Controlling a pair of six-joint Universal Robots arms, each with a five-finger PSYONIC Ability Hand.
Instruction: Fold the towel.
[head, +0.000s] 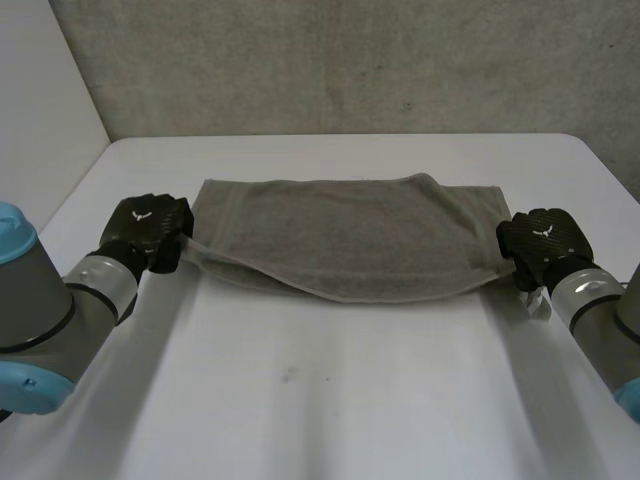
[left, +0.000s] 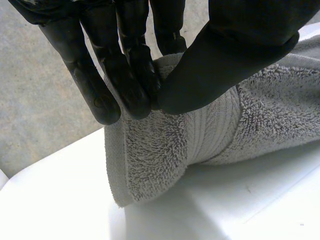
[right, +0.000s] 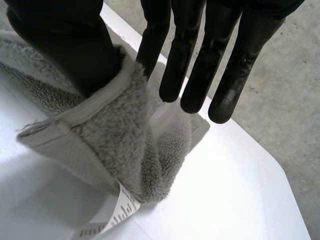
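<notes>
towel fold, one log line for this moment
towel: across table | left hand: pinches left end | right hand: pinches right end

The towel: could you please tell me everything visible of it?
The towel is grey terry with a woven band near one end and a white printed label at its right end. It stretches across the table. The left hand pinches its left end, the right hand its right end, and its near layer sags between them.

Head view looks down from behind on the whole towel (head: 350, 240); wrist views sit close at its two ends.
</notes>
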